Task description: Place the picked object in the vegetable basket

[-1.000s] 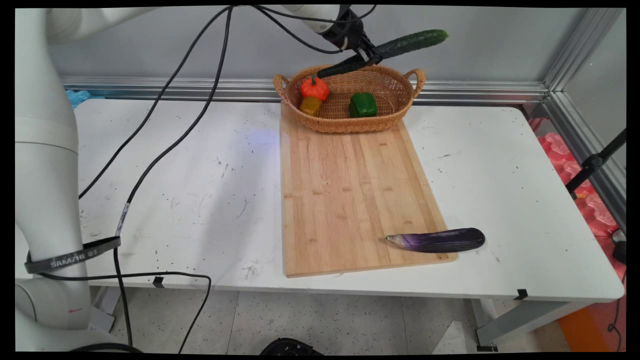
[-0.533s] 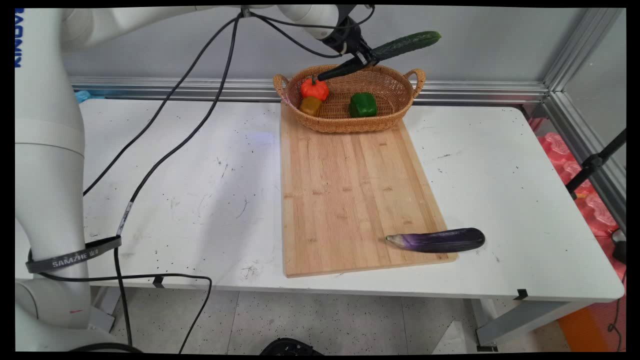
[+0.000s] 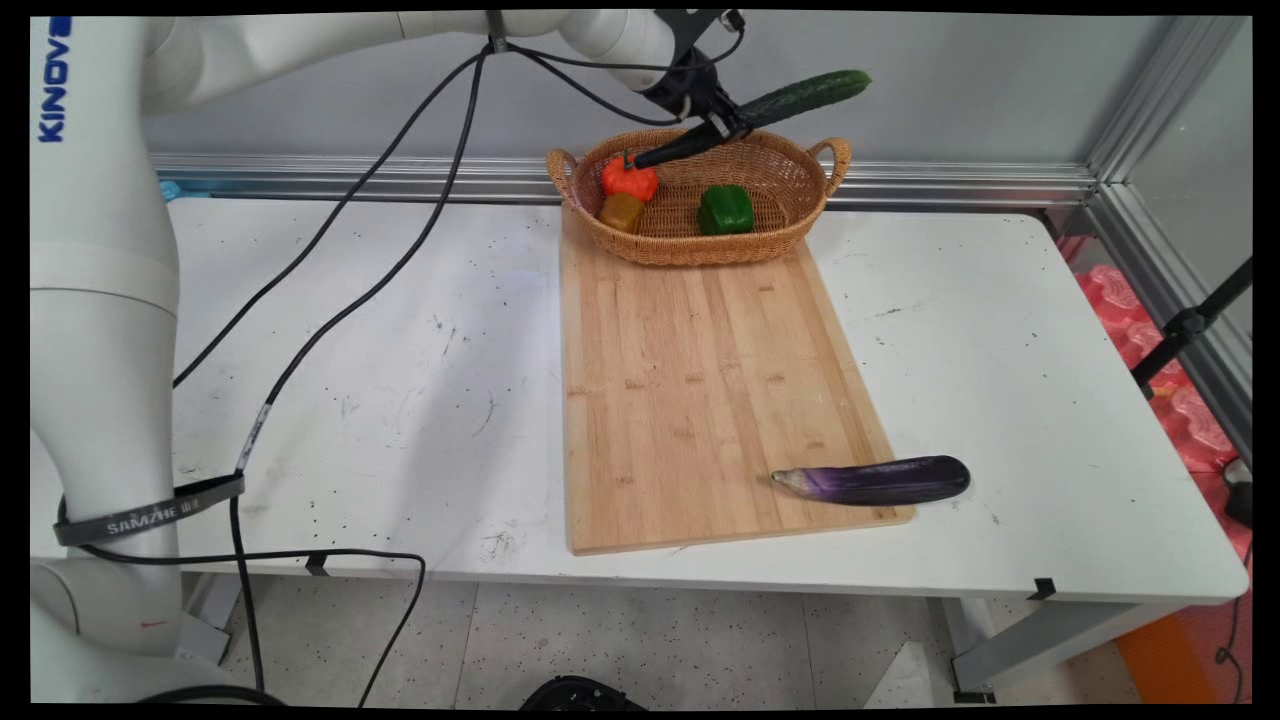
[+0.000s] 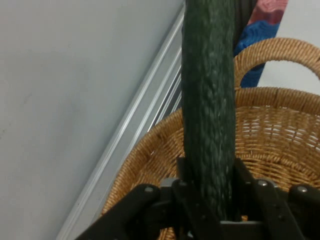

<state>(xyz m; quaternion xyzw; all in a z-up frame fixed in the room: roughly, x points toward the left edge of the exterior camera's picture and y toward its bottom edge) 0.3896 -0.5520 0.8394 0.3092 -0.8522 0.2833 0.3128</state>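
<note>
My gripper is shut on a long dark green cucumber, held tilted in the air above the back of a wicker basket. In the hand view the cucumber runs up the middle between the two fingers, with the basket's rim and one handle beneath it. In the basket lie an orange-red pumpkin, a yellowish pepper and a green pepper. The cucumber's lower end hangs just above the pumpkin.
A wooden cutting board lies under the basket and stretches to the table's near edge. A purple eggplant rests across the board's near right corner. Black cables hang over the table's left half. A metal rail lines the wall.
The gripper with the cucumber has shifted slightly left and lower toward the basket, and the cucumber's tilt has changed a little.
</note>
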